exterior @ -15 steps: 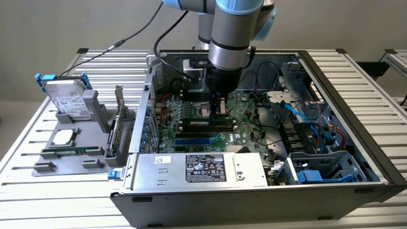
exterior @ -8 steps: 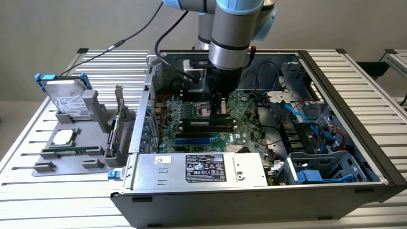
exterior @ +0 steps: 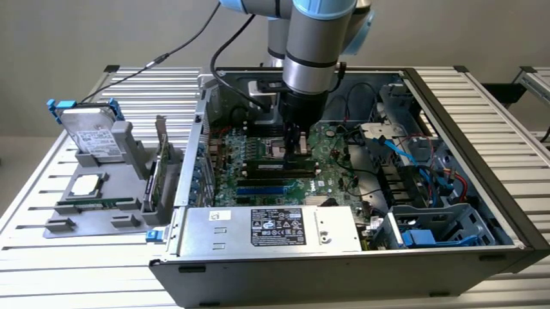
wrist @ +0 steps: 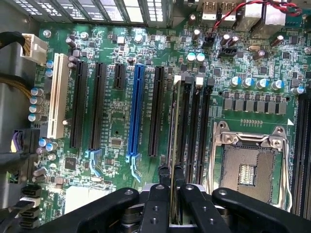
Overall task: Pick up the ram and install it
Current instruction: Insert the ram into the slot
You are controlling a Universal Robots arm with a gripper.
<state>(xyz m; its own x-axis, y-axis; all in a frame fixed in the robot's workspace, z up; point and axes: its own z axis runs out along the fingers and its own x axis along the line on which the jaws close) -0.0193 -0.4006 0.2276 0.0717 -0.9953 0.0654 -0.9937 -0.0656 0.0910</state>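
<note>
My gripper (wrist: 172, 171) is shut on the ram (wrist: 175, 121), a thin green stick seen edge-on between the two black fingers (wrist: 164, 175). The stick runs along the outermost of the black memory slots (wrist: 194, 126) beside the CPU socket (wrist: 248, 170). Whether it sits in the slot or just above it I cannot tell. In the exterior view the gripper (exterior: 298, 149) reaches straight down into the open computer case (exterior: 481, 193), low over the green motherboard (exterior: 257, 161).
A grey fixture (exterior: 94, 193) on the exterior view's left holds a silver hard drive with a blue bracket (exterior: 90, 132) and a dark expansion card (exterior: 159, 167). The power supply (exterior: 266, 228) fills the case's front left. Blue and red cables (exterior: 421, 161) lie on the exterior view's right.
</note>
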